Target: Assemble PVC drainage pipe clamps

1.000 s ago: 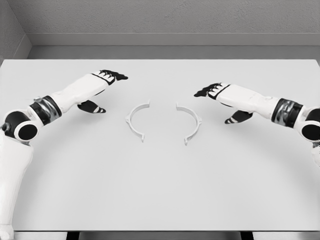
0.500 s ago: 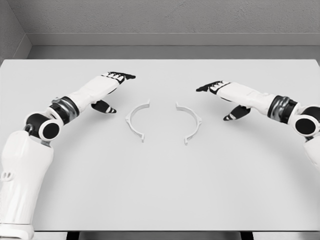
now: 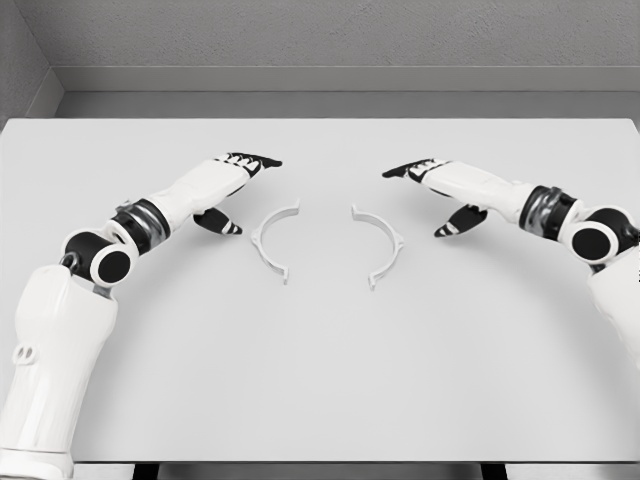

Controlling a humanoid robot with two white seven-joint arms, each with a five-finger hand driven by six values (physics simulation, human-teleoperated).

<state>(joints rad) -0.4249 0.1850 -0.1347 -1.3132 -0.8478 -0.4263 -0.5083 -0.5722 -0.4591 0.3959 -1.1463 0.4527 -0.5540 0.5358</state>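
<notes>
Open left hand (image 3: pixel 235 175) and open right hand (image 3: pixel 430 180) flanking two clamp halves (image 3: pixel 275 241) (image 3: pixel 379 245); risk: nudging halves aside on table (image 3: pixel 320 380).

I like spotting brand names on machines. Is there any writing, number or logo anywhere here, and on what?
None: no readable text, number or logo on the white half-ring plastic clamp pieces, the pale grey table, the left hand or the right hand.
</notes>
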